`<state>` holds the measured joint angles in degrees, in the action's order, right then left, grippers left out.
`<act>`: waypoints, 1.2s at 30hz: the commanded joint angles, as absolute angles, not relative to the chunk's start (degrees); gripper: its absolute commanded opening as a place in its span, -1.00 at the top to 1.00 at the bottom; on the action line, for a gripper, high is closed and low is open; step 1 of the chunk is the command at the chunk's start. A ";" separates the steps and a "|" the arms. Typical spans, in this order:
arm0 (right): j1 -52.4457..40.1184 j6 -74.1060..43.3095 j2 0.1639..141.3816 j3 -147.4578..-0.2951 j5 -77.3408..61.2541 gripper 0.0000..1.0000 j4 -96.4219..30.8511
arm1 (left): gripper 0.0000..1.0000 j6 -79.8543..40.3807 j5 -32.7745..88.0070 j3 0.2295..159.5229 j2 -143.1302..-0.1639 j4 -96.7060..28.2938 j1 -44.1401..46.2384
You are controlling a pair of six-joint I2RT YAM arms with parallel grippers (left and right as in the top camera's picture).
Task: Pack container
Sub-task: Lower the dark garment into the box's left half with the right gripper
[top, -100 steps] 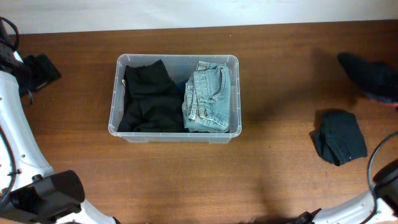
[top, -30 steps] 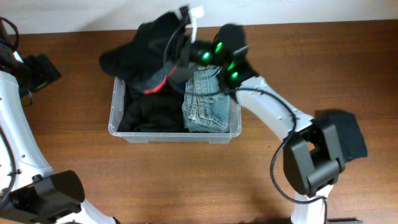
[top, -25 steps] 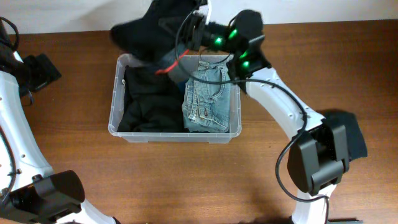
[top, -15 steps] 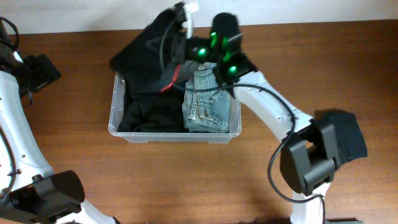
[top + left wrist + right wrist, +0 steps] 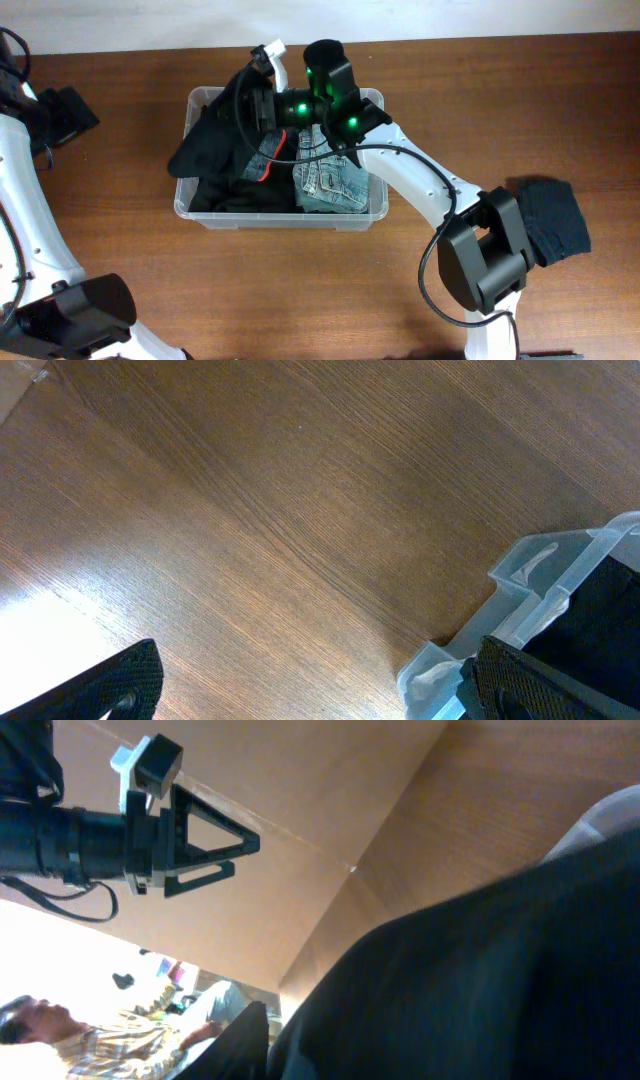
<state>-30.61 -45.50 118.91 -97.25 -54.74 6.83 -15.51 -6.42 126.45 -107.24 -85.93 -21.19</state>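
Note:
The clear plastic container point(image 5: 280, 222) stands on the table left of centre. Folded light-blue jeans point(image 5: 335, 185) lie in its right half and a black garment point(image 5: 225, 195) lies in its left half. My right gripper point(image 5: 255, 105) reaches over the container's back left and is shut on a black garment with red trim point(image 5: 212, 145), which hangs over the left half and the left rim. That cloth covers the lower right of the right wrist view point(image 5: 480, 970) and hides the jaws. My left gripper point(image 5: 62, 115) is open and empty at the far left, with the container's corner point(image 5: 530, 575) beside it.
A folded dark garment point(image 5: 555, 215) lies on the table at the right, beside the right arm's base. The left arm runs down the left edge of the overhead view. Bare wooden table point(image 5: 250, 520) lies under the left gripper.
My right arm came in from the right carrying the black garment with red trim, swung it over the container's back edge, then moved it left and down onto the left half. The left arm stayed still.

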 commanded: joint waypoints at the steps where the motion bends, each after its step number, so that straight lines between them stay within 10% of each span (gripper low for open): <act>1: -29.82 -51.33 118.65 -98.15 -58.11 0.20 7.29 | -0.99 -16.03 -6.42 127.07 -105.84 -85.80 -21.28; 11: -26.94 -54.52 113.86 -99.29 -57.08 -0.84 5.85 | -0.99 -16.03 -6.42 127.07 -105.84 -85.80 -21.28; 36: -24.91 -42.33 100.86 -99.57 -36.53 -0.99 -15.38 | -0.99 -16.03 -6.42 127.07 -105.84 -85.80 -21.28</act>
